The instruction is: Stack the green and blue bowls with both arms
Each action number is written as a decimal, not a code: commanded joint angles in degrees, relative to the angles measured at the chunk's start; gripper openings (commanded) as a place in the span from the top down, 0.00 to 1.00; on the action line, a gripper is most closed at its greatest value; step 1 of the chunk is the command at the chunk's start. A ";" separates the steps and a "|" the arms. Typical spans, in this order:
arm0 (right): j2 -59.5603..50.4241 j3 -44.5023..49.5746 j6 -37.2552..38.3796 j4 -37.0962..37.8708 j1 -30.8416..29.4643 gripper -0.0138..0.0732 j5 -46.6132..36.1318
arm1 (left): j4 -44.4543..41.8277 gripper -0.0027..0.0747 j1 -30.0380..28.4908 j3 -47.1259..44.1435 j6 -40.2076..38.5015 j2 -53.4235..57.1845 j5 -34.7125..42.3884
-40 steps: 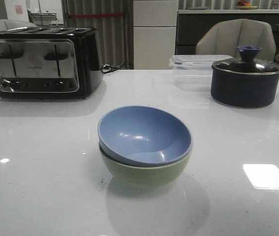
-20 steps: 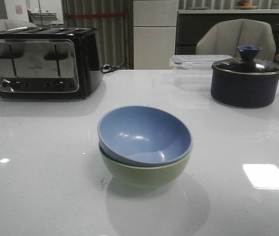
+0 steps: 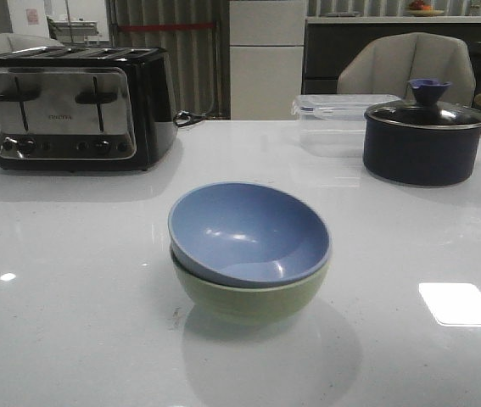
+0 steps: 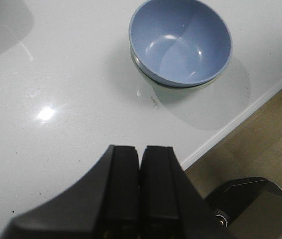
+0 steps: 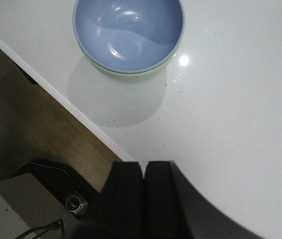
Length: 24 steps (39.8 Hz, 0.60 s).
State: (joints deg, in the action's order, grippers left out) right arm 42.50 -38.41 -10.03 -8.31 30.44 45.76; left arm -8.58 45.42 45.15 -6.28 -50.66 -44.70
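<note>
The dusty blue bowl (image 3: 248, 231) sits nested inside the pale green bowl (image 3: 248, 301) at the middle of the white table, tilted a little. The stack also shows in the left wrist view, blue bowl (image 4: 180, 40) over a sliver of green bowl (image 4: 145, 74), and in the right wrist view, blue bowl (image 5: 128, 32) over green bowl (image 5: 131, 74). My left gripper (image 4: 140, 149) is shut and empty, well back from the bowls near the table's front edge. My right gripper (image 5: 143, 164) is shut and empty, also back from the bowls. Neither arm shows in the front view.
A black and steel toaster (image 3: 75, 106) stands at the back left. A dark navy pot with a glass lid (image 3: 427, 140) and a clear plastic box (image 3: 338, 123) stand at the back right. The table's front edge (image 4: 240, 119) runs close to the bowls.
</note>
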 commanded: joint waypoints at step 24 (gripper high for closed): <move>-0.38 -1.56 -0.08 0.15 -0.44 0.78 -2.89 | 6.51 0.85 -36.30 -28.50 3.48 33.55 41.00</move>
State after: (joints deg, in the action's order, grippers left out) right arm 42.50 -38.41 -10.03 -8.27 30.44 45.86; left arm -3.31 13.44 20.15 -2.90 -21.69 -15.04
